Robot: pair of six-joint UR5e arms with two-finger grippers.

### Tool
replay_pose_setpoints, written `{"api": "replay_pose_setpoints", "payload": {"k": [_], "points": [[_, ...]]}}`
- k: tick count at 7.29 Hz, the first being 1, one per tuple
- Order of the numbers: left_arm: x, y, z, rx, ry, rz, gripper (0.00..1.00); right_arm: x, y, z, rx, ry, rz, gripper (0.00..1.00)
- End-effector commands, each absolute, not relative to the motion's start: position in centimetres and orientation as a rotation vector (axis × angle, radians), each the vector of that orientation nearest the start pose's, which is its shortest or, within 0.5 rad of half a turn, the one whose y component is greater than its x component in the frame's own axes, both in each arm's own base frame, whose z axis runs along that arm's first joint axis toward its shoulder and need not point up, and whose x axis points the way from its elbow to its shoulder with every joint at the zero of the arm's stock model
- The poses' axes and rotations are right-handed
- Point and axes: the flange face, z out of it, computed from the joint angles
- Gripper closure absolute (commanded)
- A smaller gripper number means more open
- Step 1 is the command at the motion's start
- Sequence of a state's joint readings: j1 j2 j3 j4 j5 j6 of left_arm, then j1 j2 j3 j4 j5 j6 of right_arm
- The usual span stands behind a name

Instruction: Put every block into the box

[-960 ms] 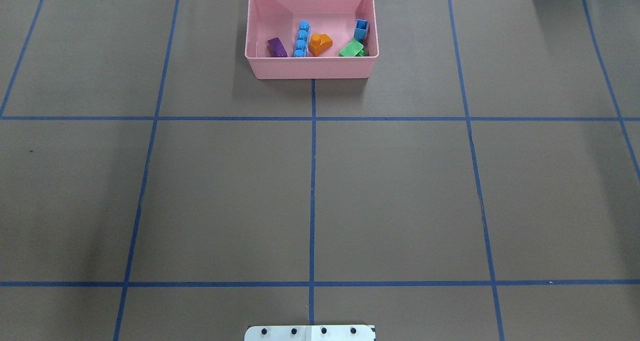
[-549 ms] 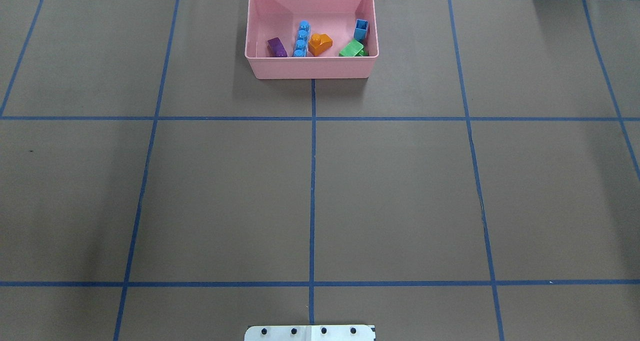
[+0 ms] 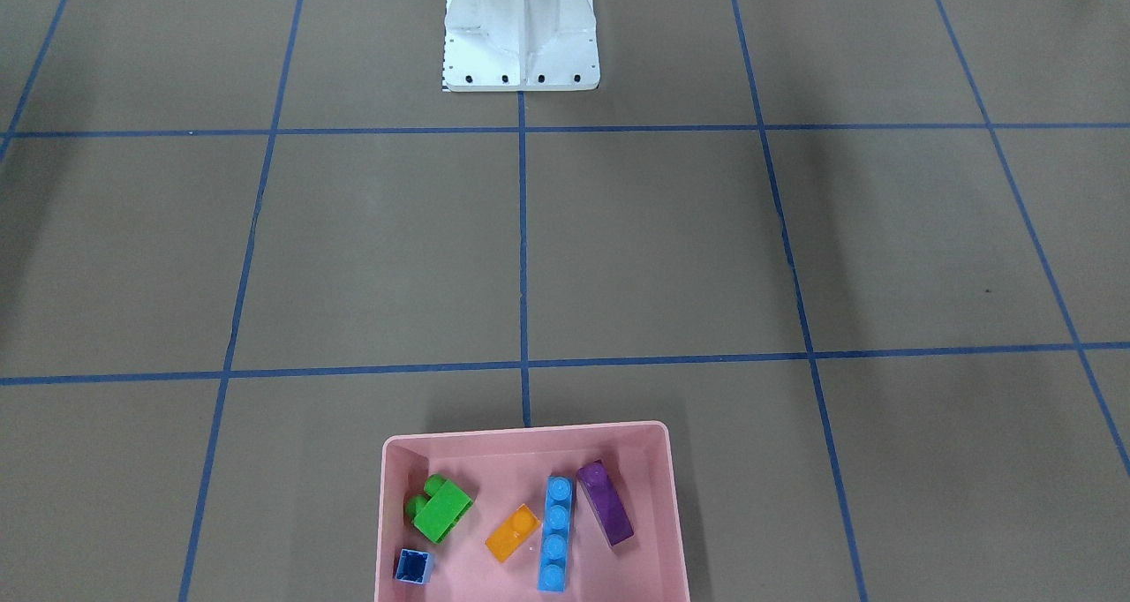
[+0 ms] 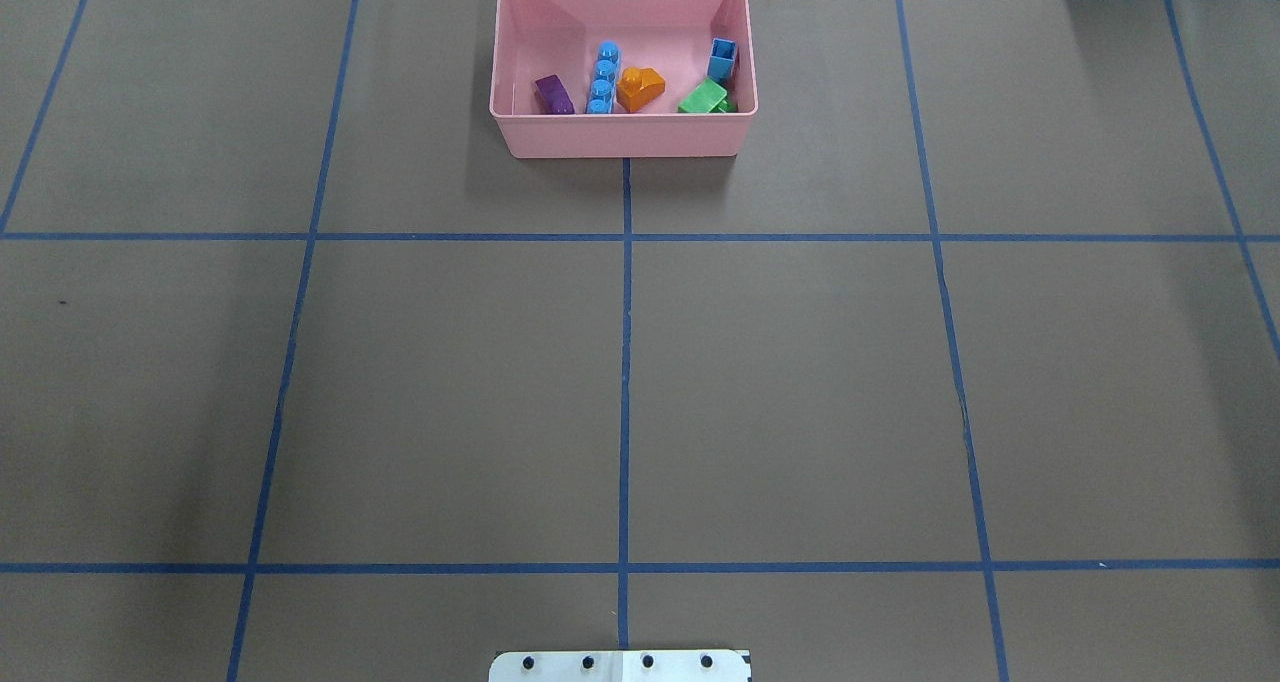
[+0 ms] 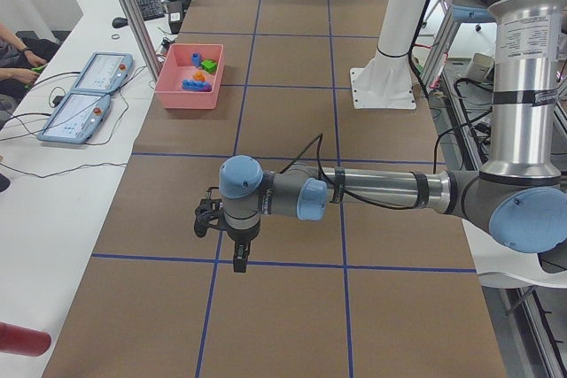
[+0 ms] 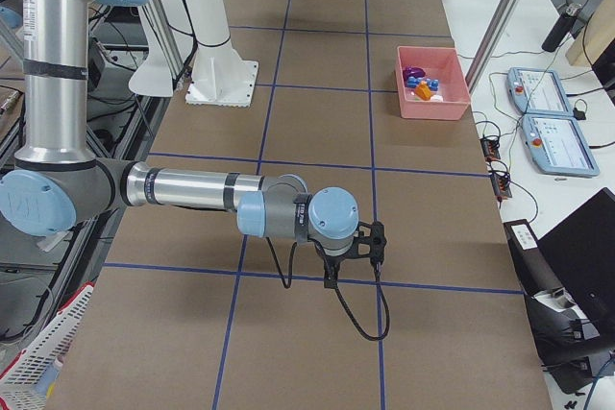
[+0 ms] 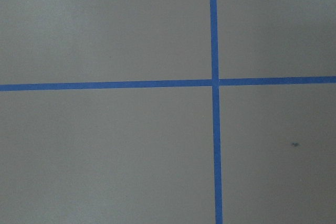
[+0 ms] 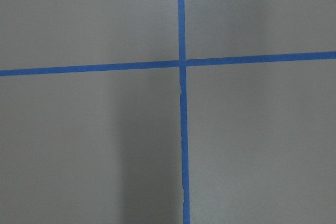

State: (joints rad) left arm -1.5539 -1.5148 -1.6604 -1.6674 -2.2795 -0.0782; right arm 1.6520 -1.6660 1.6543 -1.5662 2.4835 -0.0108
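Observation:
The pink box (image 4: 620,142) stands at the table's far middle edge; it also shows in the front view (image 3: 525,434). Inside it lie the purple block (image 4: 553,95), the long blue block (image 4: 603,79), the orange block (image 4: 639,88), the green block (image 4: 705,97) and the tiny blue block (image 4: 722,60). No block lies on the mat. My left gripper (image 5: 232,250) and right gripper (image 6: 351,261) show only in the side views, well above the mat at the table's ends, far from the box. I cannot tell whether they are open or shut. Both wrist views show only bare mat and tape lines.
The white robot base (image 3: 521,46) stands at the near middle edge. Blue tape lines divide the brown mat into squares. Two tablets (image 5: 84,99) and cables lie on the side bench beyond the box, where an operator's arms (image 5: 16,55) show.

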Motion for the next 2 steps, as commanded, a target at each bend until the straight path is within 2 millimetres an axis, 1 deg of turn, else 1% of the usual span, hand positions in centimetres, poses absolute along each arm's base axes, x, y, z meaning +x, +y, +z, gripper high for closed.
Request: {"api": "replay_pose_setpoints", "payload": {"k": [1,2], "points": [[-6.13,-47.82,63.57,0.092,0.711,-0.014,0.00,9.09,-44.43,65.35,0.032,-0.912,0.070,0.00],[-6.05,-47.83,63.57,0.091,0.711,-0.013,0.00,9.09,-44.44,65.28,0.033,-0.912,0.070,0.00]]}}
